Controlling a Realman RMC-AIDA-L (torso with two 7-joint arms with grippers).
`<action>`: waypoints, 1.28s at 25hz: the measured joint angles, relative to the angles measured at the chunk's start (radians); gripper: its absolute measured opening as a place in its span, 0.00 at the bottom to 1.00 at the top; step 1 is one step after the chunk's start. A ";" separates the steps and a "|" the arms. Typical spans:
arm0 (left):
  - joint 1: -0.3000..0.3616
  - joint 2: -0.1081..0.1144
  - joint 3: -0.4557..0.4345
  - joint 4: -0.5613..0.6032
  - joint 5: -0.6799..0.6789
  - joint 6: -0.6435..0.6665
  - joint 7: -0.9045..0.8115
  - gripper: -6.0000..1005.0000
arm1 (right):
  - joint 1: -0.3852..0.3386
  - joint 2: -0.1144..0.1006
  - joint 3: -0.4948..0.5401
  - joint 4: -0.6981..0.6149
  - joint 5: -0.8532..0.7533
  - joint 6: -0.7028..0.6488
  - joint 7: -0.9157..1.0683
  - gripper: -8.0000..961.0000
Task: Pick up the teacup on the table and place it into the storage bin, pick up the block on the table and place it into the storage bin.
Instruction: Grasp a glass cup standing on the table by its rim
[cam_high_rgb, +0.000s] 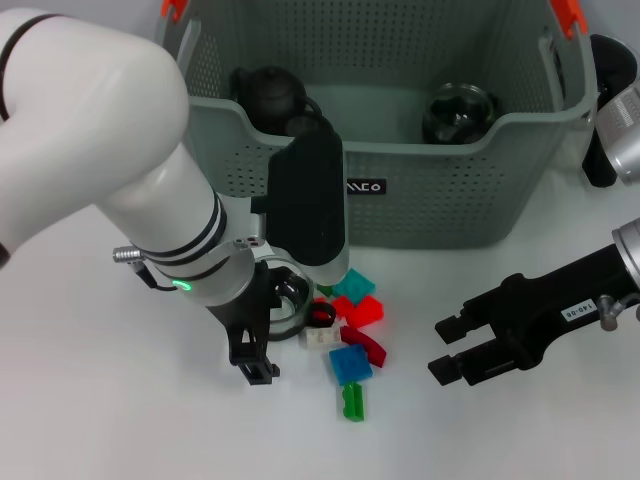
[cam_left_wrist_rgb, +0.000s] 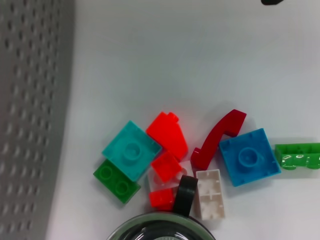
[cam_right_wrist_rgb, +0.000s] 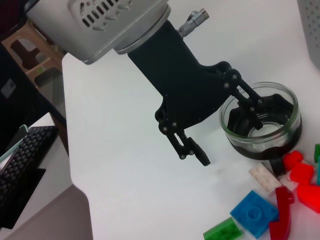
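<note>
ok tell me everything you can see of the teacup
The teacup is a clear glass cup with a dark lower band and a black handle, standing upright on the white table beside the blocks, in front of the storage bin. The open left claw has one finger inside its rim, the other outside.

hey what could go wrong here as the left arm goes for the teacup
The left tool straddles the teacup rim, one finger inside; glass may slip or tip. The cup's handle touches the white block and red blocks, so lifting may scatter them. The storage bin wall stands close behind.
</note>
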 joint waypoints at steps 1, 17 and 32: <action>-0.001 0.000 0.003 -0.001 0.000 0.000 0.000 0.78 | 0.001 0.000 0.000 0.002 0.000 0.000 -0.001 0.68; -0.020 -0.002 0.018 -0.051 -0.004 -0.010 -0.012 0.77 | 0.000 0.002 0.000 0.005 0.000 0.007 -0.006 0.68; -0.022 -0.002 0.018 -0.057 -0.004 -0.005 -0.025 0.54 | -0.003 0.000 0.000 0.005 0.000 0.020 -0.008 0.68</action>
